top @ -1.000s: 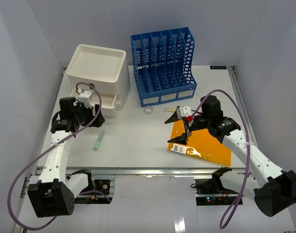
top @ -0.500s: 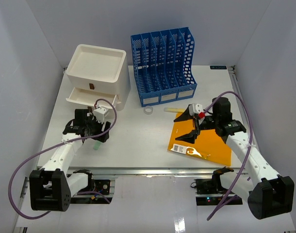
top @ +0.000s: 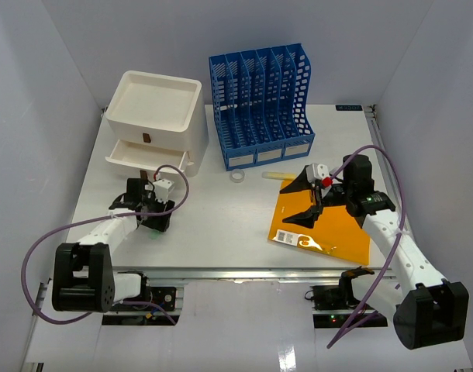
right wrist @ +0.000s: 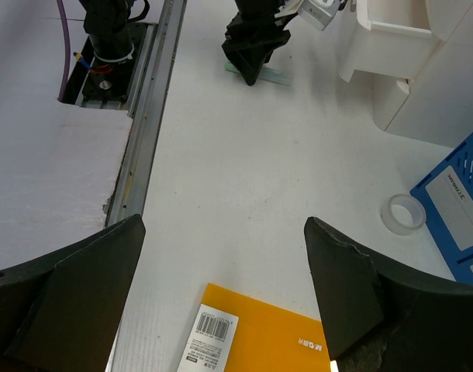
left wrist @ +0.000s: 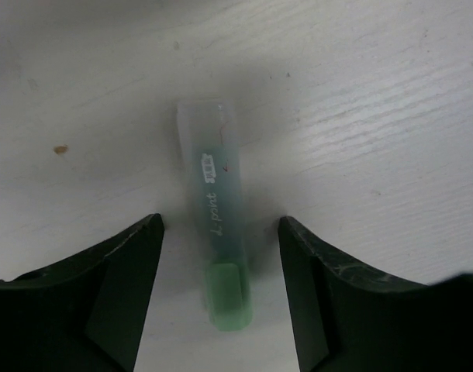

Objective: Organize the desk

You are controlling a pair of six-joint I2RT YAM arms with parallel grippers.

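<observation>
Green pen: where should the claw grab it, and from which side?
Mid-barrel of the pen, from straight above. It lies flat on the desk, long and narrow, so pinch across its width; the open left claw straddles it that way.

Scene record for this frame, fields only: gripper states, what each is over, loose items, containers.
left gripper: open, fingers either side of the green highlighter, not closed on it
green highlighter: lying flat on the desk
right gripper: open, empty, above the edge of the orange booklet
orange booklet: flat on the desk, barcode label showing
tape roll: on the desk in front of the blue file rack
white drawer unit: far left, lower drawer pulled out
</observation>
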